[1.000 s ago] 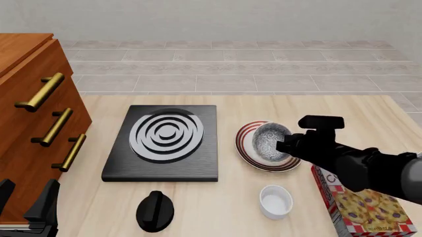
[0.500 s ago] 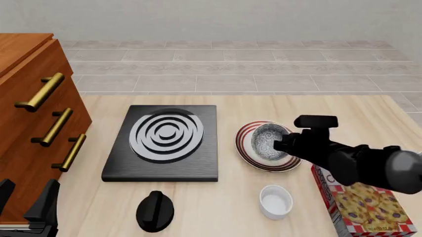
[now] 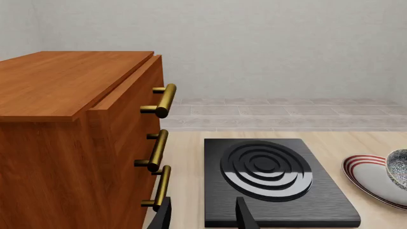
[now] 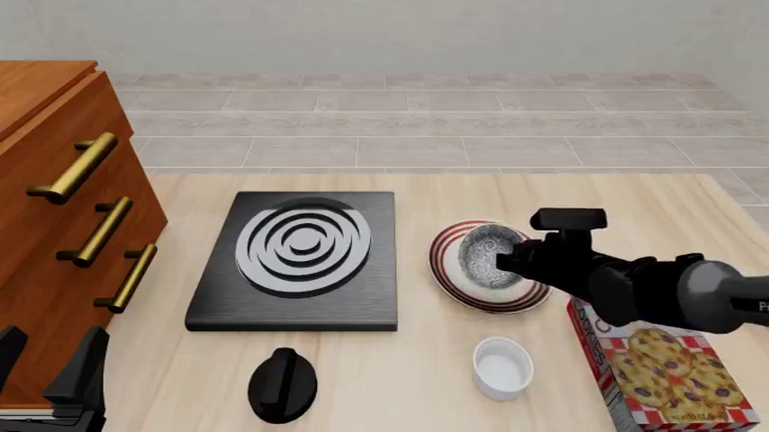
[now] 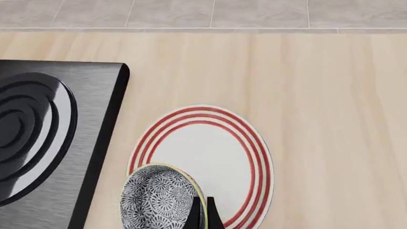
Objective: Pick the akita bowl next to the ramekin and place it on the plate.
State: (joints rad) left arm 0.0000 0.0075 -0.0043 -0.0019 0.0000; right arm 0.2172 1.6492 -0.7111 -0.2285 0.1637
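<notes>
Left to right in the front view: wooden drawers [image 4: 60, 207]; the left gripper [image 4: 49, 382] at the near edge, fingers spread and holding nothing; a black burner plate [image 4: 301, 261] with a knob [image 4: 283, 385] in front of it; then the plate [image 4: 455, 270]. The akita bowl [image 4: 491, 256] sits tilted over the plate — the right gripper [image 4: 511, 263] pinches its rim. The ramekin [image 4: 502, 367] stands nearer, beside a printed box [image 4: 667, 378].

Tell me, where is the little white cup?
The ramekin sits near the front view's bottom right, on the table just below the plate, beside the cookie box.
</notes>
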